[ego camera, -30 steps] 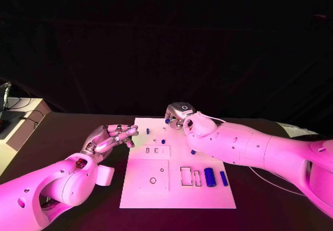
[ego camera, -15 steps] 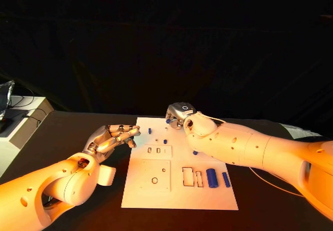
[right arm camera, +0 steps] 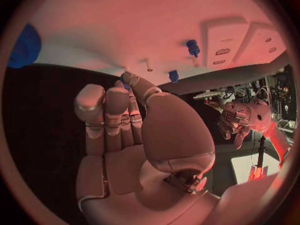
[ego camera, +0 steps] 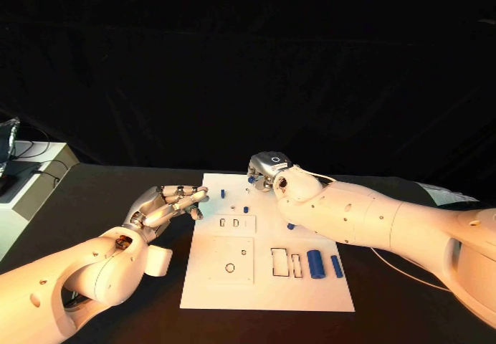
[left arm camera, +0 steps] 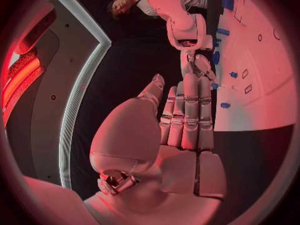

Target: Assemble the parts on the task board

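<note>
Here the white task board is seen lying mid-bench. The right robot hand is held over the board's far edge, fingers curled together; a small blue part is seen at its fingertips, though whether it is pinched cannot be told. The left robot hand is held just left of the board, fingers loosely apart, nothing grasped. Further blue parts are laid at the board's near right.

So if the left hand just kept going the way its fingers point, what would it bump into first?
Probably the left edge of the white task board. The left hand hovers open beside it, fingers aimed toward the small blue part near the far left corner; it is well above the table top.
</note>
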Robot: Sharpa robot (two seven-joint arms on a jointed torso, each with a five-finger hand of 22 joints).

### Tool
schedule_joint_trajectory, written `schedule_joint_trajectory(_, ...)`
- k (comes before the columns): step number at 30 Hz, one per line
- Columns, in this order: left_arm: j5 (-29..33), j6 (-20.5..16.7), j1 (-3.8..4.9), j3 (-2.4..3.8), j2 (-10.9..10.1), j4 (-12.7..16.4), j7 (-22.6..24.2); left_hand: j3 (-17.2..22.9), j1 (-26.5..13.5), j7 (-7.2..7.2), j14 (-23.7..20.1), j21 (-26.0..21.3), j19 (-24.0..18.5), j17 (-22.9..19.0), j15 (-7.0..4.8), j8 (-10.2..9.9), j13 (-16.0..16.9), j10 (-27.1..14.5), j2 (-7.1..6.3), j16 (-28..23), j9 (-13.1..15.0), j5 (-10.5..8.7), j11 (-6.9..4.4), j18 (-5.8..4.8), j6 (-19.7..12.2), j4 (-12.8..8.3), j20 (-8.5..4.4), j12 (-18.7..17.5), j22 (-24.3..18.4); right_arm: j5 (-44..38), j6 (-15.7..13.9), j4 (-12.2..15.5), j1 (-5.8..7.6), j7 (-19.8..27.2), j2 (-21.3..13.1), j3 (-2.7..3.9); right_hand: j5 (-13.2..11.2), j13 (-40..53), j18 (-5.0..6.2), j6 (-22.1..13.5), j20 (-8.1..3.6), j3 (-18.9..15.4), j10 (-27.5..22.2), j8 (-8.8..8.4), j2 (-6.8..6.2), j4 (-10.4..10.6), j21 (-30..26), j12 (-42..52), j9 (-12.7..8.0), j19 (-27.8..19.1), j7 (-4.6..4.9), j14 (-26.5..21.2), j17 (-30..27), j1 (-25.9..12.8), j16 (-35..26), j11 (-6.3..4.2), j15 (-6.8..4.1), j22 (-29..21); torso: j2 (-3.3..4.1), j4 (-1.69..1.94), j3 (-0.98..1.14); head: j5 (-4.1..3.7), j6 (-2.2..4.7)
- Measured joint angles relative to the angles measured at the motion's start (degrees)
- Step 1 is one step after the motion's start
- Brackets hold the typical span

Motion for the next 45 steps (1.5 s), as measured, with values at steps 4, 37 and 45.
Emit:
schedule_joint_trajectory(4, 0.0, 0.06, 0.0, 0.0, 0.03, -0.01, -0.01, -0.07, 0.0, 0.0, 0.0, 0.0, 0.0, 0.0, 0.0, 0.0, 0.0, 0.0, 0.0, 0.0, 0.0, 0.0, 0.0, 0.0, 0.0, 0.07, 0.0, 0.0, -0.01, -0.07, 0.21, -0.19, -0.01, 0.0, 0.19, -0.01, -0.04, 0.0, -0.01, 0.0, 0.0, 0.0, 0.0, -0.03, -0.01, 0.0, -0.35, 0.0, 0.0, 0.0, 0.0, 0.0, 0.0, 0.0, 0.0, 0.0, 0.0, 0.0, 0.02, 0.03, -0.04, 0.04, -0.07)
schedule_joint_trajectory(37, 0.06, 0.21, 0.0, 0.04, 0.06, -0.4, 0.01, -0.06, 0.0, 0.0, -0.21, 0.23, 0.0, -0.25, 0.21, 0.0, -0.02, 0.0, 0.0, 0.21, 0.0, 0.0, 0.0, -0.01, -0.41, 0.06, 0.0, 0.0, -0.18, 1.47, -2.03, 3.71, -0.09, 1.33, -2.99, 0.09, -0.06, -0.05, 4.48, -11.74, 2.87, -9.41, -13.37, 0.2, -6.12, 5.59, -28.46, 0.22, -0.36, 0.24, 1.27, 0.07, -0.73, 4.01, -5.33, 3.48, 2.17, -0.72, 0.21, -0.07, -0.11, 0.47, 0.24)
schedule_joint_trajectory(45, 0.1, 0.45, -0.01, 0.05, 0.16, -1.61, 0.16, -0.37, -0.31, 0.0, -0.25, 0.23, -0.12, -0.4, 0.25, 0.0, -0.02, -0.22, -0.31, 0.21, 0.0, 0.0, 0.22, 0.0, -0.41, 0.37, 0.12, 0.0, -0.32, 9.28, -4.81, 13.19, 0.37, 2.99, -13.1, 1.09, -0.38, 3.93, 2.9, -8.8, 1.0, -9.12, -0.92, 0.2, -6.7, 5.74, -17.78, 6.85, -0.31, 0.36, 2.26, 1.26, 0.62, 1.5, -3.39, 1.5, -0.91, 0.03, 0.04, -0.71, 0.08, 0.65, 0.73)
